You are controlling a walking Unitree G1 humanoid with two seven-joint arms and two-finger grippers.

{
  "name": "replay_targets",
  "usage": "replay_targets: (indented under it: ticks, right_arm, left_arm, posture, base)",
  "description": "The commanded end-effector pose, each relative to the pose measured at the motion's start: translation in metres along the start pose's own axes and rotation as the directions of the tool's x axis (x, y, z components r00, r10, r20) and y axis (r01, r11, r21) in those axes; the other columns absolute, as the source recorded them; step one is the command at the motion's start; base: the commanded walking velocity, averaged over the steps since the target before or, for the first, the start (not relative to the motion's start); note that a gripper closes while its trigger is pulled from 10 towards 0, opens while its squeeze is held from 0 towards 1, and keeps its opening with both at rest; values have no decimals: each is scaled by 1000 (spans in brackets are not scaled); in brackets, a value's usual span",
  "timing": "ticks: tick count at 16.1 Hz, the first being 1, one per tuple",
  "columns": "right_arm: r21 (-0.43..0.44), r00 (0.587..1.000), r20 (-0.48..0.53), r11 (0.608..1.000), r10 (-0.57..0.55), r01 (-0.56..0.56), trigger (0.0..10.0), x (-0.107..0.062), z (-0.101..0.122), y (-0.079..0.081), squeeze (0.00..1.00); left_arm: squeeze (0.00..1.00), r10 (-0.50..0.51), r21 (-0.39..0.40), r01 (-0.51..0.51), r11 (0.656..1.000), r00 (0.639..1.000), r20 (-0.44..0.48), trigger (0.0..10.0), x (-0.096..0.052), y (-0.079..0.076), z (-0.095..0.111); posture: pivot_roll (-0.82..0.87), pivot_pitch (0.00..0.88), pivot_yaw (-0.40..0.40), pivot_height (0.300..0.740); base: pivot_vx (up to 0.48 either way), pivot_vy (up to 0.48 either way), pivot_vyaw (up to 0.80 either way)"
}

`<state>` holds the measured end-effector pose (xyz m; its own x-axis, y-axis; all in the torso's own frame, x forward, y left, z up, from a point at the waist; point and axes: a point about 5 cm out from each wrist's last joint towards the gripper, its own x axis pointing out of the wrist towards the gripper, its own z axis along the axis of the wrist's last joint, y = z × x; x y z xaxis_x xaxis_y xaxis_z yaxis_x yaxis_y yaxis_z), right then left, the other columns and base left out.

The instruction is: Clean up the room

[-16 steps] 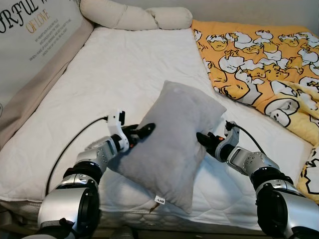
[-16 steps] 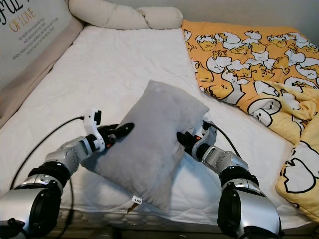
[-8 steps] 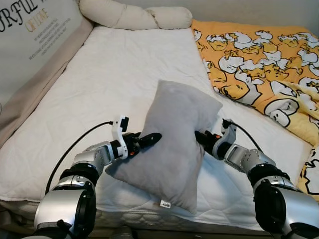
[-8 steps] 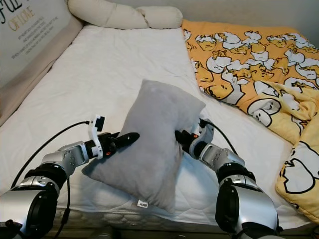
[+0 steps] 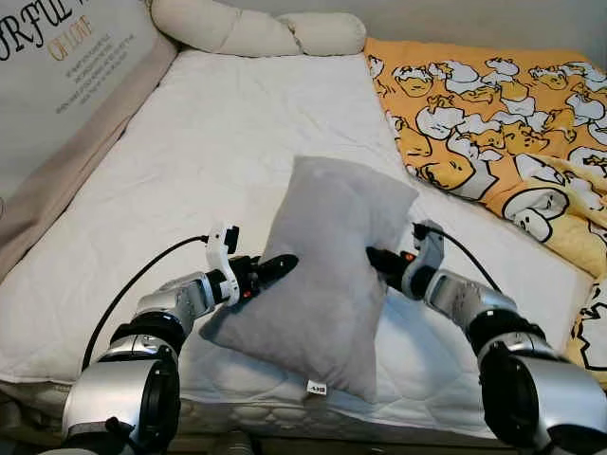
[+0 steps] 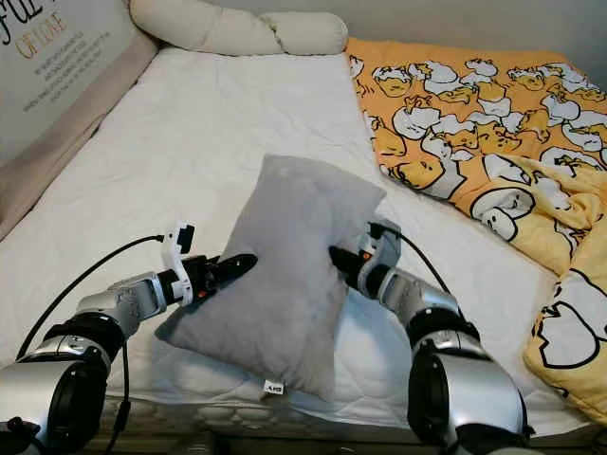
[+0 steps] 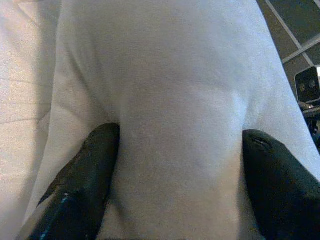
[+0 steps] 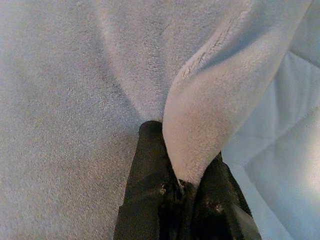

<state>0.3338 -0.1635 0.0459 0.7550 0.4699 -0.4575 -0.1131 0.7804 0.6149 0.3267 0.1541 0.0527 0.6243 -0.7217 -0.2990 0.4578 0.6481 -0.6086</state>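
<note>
A grey plush pillow (image 5: 327, 275) stands tilted on the white mattress (image 5: 228, 133), its lower end near the front edge. My left gripper (image 5: 277, 267) presses into its left side, and in the left wrist view the black fingers (image 7: 85, 180) clasp a broad bulge of grey fabric (image 7: 175, 100). On the pillow's right side, my right gripper (image 5: 377, 259) is shut on the edge. The right wrist view shows the fingertips (image 8: 150, 150) pinching a fold of the pillow (image 8: 205, 115).
A yellow blanket with a duck pattern (image 5: 493, 114) covers the bed's right side. Cream bolster cushions (image 5: 256, 33) lie at the far end. A lettered panel (image 5: 57, 66) and beige padding run along the left. The mattress's front edge (image 5: 237, 408) is close below the pillow.
The pillow has turned slightly counter-clockwise between the two grippers and has shifted slightly to the left. Both grippers keep their hold on it.
</note>
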Motion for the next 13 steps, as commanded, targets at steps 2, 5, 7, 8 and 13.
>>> replay_targets:
  ticks: [2,5,7,8,13]
  right_arm:
    - [26,999,16,999,45,-45,10000,-8,4,-6,1000]
    - [52,995,22,994,96,-97,10000,-18,5,-16,1000]
    - [79,980,-7,977,197,-196,10000,-24,-3,-17,1000]
    - [83,976,-17,973,216,-214,10000,-25,-6,-16,1000]
    - [94,949,-115,954,294,-285,10000,-13,-37,-1,1000]
  left_arm:
    - [0,47,-1,-47,999,997,-58,0,3,1,-9]
    - [0,74,-32,-76,997,996,-50,0,4,2,-8]
    - [0,102,-26,-103,994,993,-53,0,3,4,-9]
    - [0,108,-24,-109,994,993,-55,0,3,4,-9]
    - [0,113,-27,-115,993,992,-58,0,3,4,-10]
  posture:
    - [-75,0,-39,740]
    - [-83,0,-31,740]
    - [-94,0,-28,740]
    - [-94,0,-28,740]
    - [-88,0,-31,740]
  base:
    - [0,0,0]
    - [0,0,0]
    - [0,0,0]
    - [0,0,0]
    - [0,0,0]
